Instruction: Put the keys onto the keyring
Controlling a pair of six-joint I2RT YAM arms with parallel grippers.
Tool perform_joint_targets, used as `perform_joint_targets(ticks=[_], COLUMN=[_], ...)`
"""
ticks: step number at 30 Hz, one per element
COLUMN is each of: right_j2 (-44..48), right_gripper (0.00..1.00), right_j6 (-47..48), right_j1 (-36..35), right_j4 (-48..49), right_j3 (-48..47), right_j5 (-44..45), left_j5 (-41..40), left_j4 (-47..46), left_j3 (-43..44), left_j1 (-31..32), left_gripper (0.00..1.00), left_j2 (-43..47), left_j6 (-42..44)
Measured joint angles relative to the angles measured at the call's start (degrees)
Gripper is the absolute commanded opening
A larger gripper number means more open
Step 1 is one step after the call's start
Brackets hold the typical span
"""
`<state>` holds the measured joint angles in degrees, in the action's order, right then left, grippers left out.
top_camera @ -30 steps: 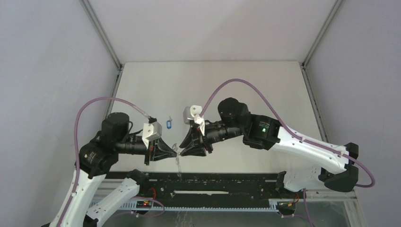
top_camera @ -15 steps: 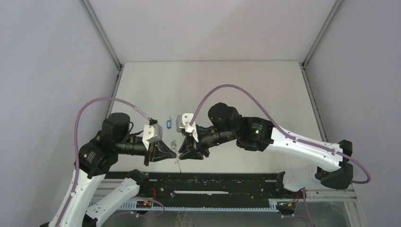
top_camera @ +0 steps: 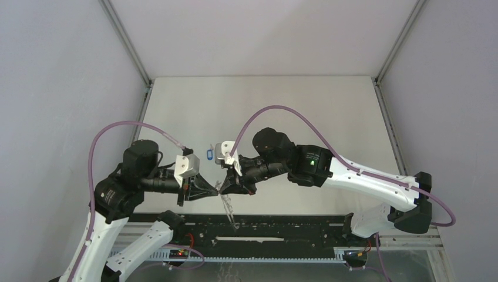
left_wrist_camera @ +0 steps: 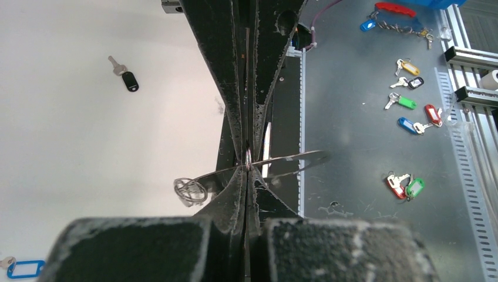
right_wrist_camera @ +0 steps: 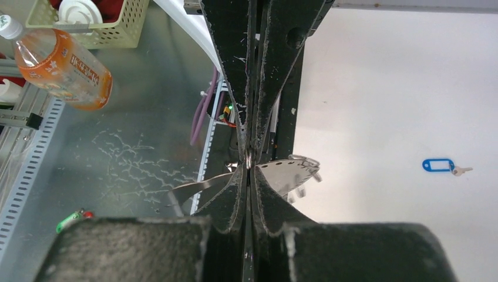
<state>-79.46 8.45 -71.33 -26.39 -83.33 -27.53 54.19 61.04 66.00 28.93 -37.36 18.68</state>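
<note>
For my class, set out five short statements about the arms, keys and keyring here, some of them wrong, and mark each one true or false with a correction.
1. The left gripper is shut on the keyring. True.
2. The right gripper hangs wide open, away from the keyring. False: it is shut on the keyring, tip to tip with the left gripper.
3. The blue key hangs on the keyring. False: it lies on the table.
4. The black key lies on the table, apart from both grippers. True.
5. The orange bottle is on the white table. False: it is off the table, near a basket.
</note>
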Motion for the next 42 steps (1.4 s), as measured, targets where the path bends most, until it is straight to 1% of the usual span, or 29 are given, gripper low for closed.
perform_joint_targets(ticks=[2,7,9,11,12,17,18,20,21,22,23,25,29,34,38,42], right_j2=[0.0,0.0,0.0,0.0,0.0,-0.02,-0.02,0.0,0.02,0.13,0.46,2.19,7.13,12.17,13.57,13.64], right_gripper=[0.15,0.19,0.14,0.02,0.0,0.0,0.0,0.0,0.0,0.0,0.0,0.0,0.0,0.0,0.0,0.0], right_j6=[-0.22,-1.07,-1.25,-1.42,-1.4,-1.51,-1.51,-1.66,-1.92,-2.34,-2.82,-4.17,-8.37,-14.64,-17.59,-18.75], right_j1=[0.0,0.0,-0.02,-0.02,-0.02,0.0,0.0,0.04,0.07,0.13,0.31,0.55,0.83,0.55,-1.18,-3.1], right_j4=[0.04,1.4,1.92,2.23,2.23,2.21,2.23,2.23,2.34,2.71,3.8,7.02,14.93,29.86,41.16,47.19], right_j3=[0.0,0.0,0.0,0.0,0.0,0.0,0.0,0.0,0.04,0.24,0.98,4.31,13.09,23.1,28.57,31.08], right_j5=[0.0,-0.02,-0.02,-0.24,-0.26,-0.42,-0.42,-0.37,-0.26,-0.04,0.2,0.74,1.62,2.62,4.81,6.23], left_j5=[0.0,-0.04,-0.07,-0.13,-0.13,-0.13,-0.13,-0.15,-0.24,-0.33,-0.37,-0.66,-1.55,-1.95,-1.9,-1.66], left_j4=[0.0,0.02,0.0,0.02,0.0,0.02,0.0,-0.04,-0.13,-0.44,-0.83,-1.42,-2.56,-6.1,-9.97,-13.9], left_j3=[0.0,0.0,0.0,0.0,0.0,0.0,0.0,0.0,0.0,0.0,0.0,0.0,-0.35,-3.91,-7.58,-8.98], left_j1=[0.0,0.04,0.04,0.04,0.07,0.13,0.15,0.17,0.17,0.17,0.17,0.2,0.2,0.2,0.2,0.2], left_gripper=[0.0,0.0,0.0,0.0,0.0,0.0,0.03,0.19,0.29,0.43,0.52,0.55,0.54,0.51,0.47,0.42], left_j2=[0.0,-0.04,-0.04,-0.04,-0.04,-0.02,-0.02,0.0,0.02,0.04,0.13,0.48,2.23,5.66,7.06,7.17], left_j6=[0.0,0.0,0.0,0.0,-0.02,-0.17,-0.2,-0.28,-0.52,-0.76,-0.92,-1.4,-2.38,-5.68,-9.66,-12.98])
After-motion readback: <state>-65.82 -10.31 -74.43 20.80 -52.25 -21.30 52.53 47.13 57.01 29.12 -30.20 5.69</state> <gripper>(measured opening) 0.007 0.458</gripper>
